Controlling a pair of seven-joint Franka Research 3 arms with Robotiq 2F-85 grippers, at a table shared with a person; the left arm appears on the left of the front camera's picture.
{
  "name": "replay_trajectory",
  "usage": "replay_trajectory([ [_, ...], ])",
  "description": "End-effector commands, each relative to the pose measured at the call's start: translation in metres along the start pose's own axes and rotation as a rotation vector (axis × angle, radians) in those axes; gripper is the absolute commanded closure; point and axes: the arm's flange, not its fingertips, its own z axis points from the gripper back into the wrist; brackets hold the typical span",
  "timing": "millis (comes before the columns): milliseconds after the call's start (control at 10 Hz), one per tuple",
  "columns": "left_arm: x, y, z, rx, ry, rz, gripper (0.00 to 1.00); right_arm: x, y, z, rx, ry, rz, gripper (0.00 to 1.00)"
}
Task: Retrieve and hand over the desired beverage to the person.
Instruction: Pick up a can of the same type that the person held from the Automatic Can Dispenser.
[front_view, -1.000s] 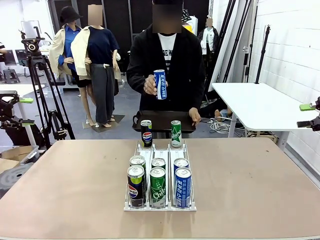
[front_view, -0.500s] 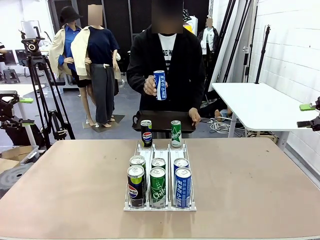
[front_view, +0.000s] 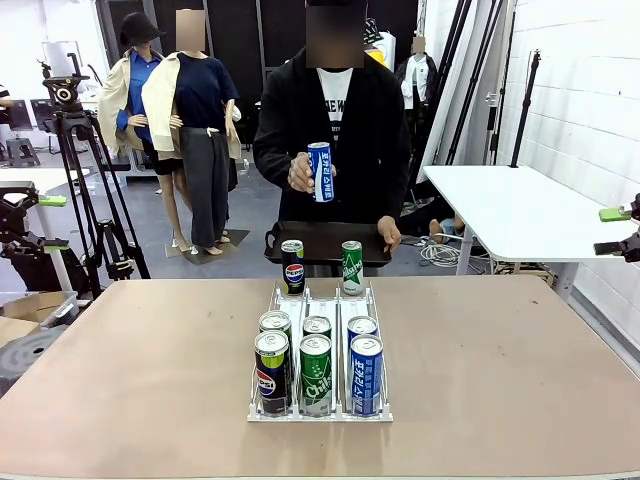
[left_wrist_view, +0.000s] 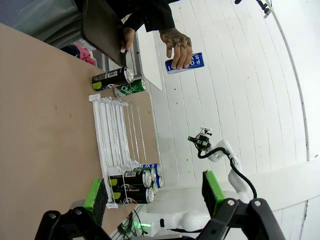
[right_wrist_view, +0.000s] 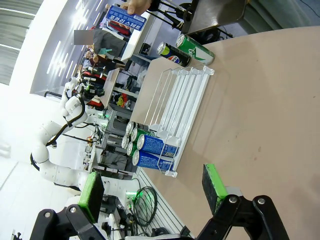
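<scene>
The person (front_view: 335, 110) stands at the far side and holds up a blue can (front_view: 320, 170) in one hand. The other hand steadies a black tray (front_view: 325, 243) behind a Pepsi can (front_view: 292, 266) and a green can (front_view: 352, 267) on the table. On the table a white wire rack (front_view: 262, 414) holds Pepsi cans (front_view: 271, 372), green cans (front_view: 315, 374) and blue cans (front_view: 366, 374) in three lanes. My left gripper (front_view: 52, 222) hangs open off the table's left side, and my right gripper (front_view: 615, 230) hangs open off its right side. Both wrist views show open green pads (left_wrist_view: 96, 194) (right_wrist_view: 216, 185) with nothing between them.
A camera tripod (front_view: 75, 170) stands behind the table at the left. A white side table (front_view: 520, 210) stands at the right. The brown tabletop (front_view: 150, 370) is bare on both sides of the rack. The rack (left_wrist_view: 107, 135) (right_wrist_view: 180, 105) lies well ahead of each gripper.
</scene>
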Motion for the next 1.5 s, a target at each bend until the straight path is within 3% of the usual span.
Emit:
replay_trajectory([
  [0,-0.0001,-0.0009,0.0003,0.001,0.000,0.002,0.00,0.0001,0.0001,-0.0016,-0.001,0.000,0.001,0.00],
  [1400,-0.0001,-0.0009,0.0003,0.001,0.000,0.002,0.00,0.0001,0.0001,-0.0016,-0.001,0.000,0.001,0.00],
])
